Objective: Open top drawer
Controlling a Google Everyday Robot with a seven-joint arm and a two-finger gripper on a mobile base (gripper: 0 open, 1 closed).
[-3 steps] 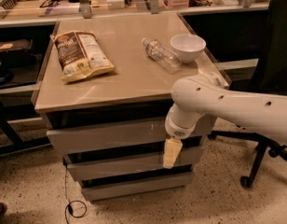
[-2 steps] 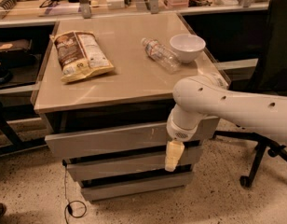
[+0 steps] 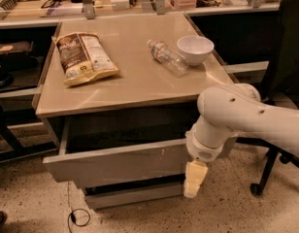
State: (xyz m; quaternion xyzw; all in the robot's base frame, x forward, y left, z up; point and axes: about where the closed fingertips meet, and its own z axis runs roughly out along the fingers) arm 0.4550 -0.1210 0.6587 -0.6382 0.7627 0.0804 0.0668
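Note:
The top drawer [image 3: 115,162] of the small cabinet is pulled out toward me. Its grey flat front tilts a little, and a dark gap shows between it and the tan cabinet top [image 3: 135,76]. My white arm comes in from the right. The gripper [image 3: 194,179] hangs with its pale yellow fingertip at the right end of the drawer front, at its lower edge. A lower drawer front [image 3: 132,195] shows beneath.
On the cabinet top lie a chip bag [image 3: 84,57], a clear plastic bottle [image 3: 166,56] on its side and a white bowl [image 3: 195,49]. A black office chair [image 3: 285,81] stands at the right. A shelf bench runs behind. A cable [image 3: 77,216] lies on the speckled floor.
The top drawer has slid further out toward me, and my gripper has come back with it. The view has not shifted.

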